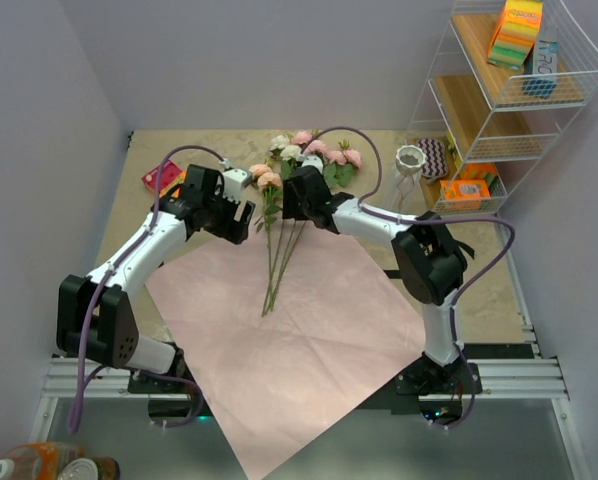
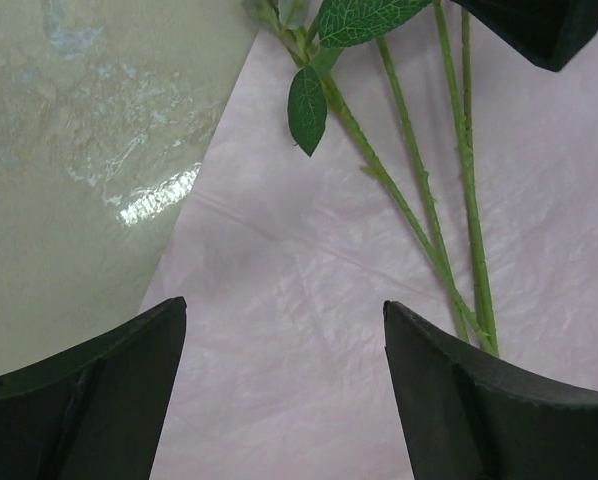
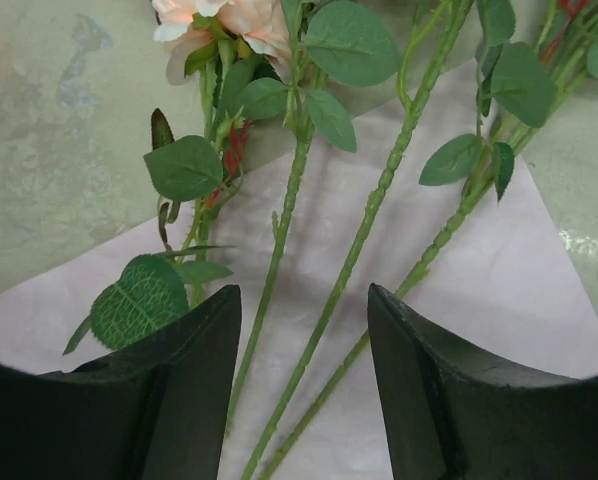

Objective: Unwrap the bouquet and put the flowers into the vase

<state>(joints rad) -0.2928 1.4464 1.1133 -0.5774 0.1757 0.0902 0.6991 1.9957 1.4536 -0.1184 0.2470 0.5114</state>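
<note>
Top external view, mid-frame: the flowers point(image 1: 269, 180) lay loose on the flat-spread pink paper point(image 1: 309, 350), ready for gathering, so the right gripper point(image 1: 291, 205) straddled their stems half open, clamping nothing, the left gripper point(image 1: 245, 222) gaped empty alongside, and the vase point(image 1: 410, 160) stood upper right.

The flowers point(image 1: 292, 153) have pink, peach and white heads, with green stems and green leaves point(image 3: 184, 165). The paper sheet point(image 1: 309, 330) is pale pink and the counter point(image 1: 489, 300) is mottled beige. The vase point(image 1: 410, 160) is white. The left tool point(image 2: 284, 305) and right tool point(image 3: 304, 290) are black, the arms point(image 1: 144, 250) white and black, and the cables point(image 1: 81, 380) purple. The white wire shelf rack point(image 1: 569, 60) has wood-brown boards. There is also a stack point(image 1: 516, 30) striped yellow, orange and green, an orange box point(image 1: 466, 192) and a dark-and-white zigzag item point(image 1: 434, 158).
</note>
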